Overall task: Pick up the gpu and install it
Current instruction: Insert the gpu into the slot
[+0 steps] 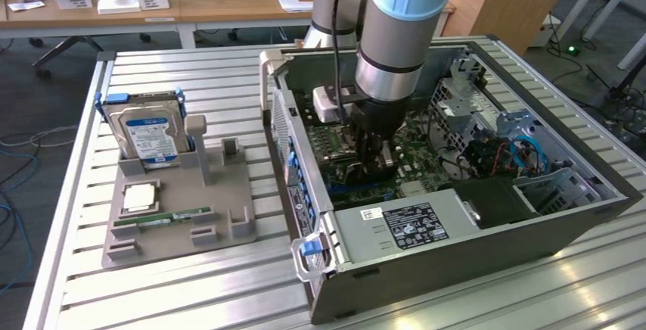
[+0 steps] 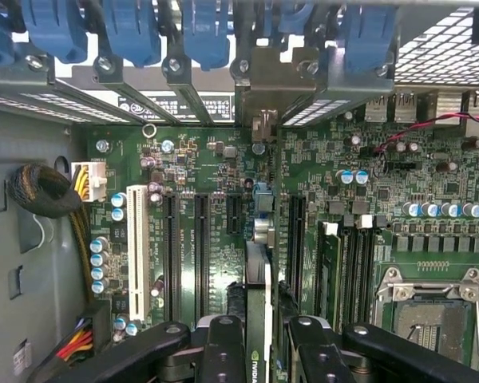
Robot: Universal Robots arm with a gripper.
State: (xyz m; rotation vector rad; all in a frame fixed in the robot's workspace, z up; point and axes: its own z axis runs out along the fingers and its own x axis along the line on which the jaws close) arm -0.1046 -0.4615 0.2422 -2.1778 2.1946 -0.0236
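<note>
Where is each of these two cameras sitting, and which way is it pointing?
Exterior view: off the arm, above the slatted table, looking down into the open computer case; the arm and gripper show.
Wrist view: on the wrist, facing the motherboard; gripper fingers clamp the gpu.
Shared: gripper, case, motherboard.

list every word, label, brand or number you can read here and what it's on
"NVIDIA": partly readable logo on the gpu held edge-on in the gripper.
White label on the power supply: print too small to read.
Blue-white label on the hard drive: too blurred to read.
White sticker on the case rear wall: unreadable.
White markings on the motherboard: too small to read.
</note>
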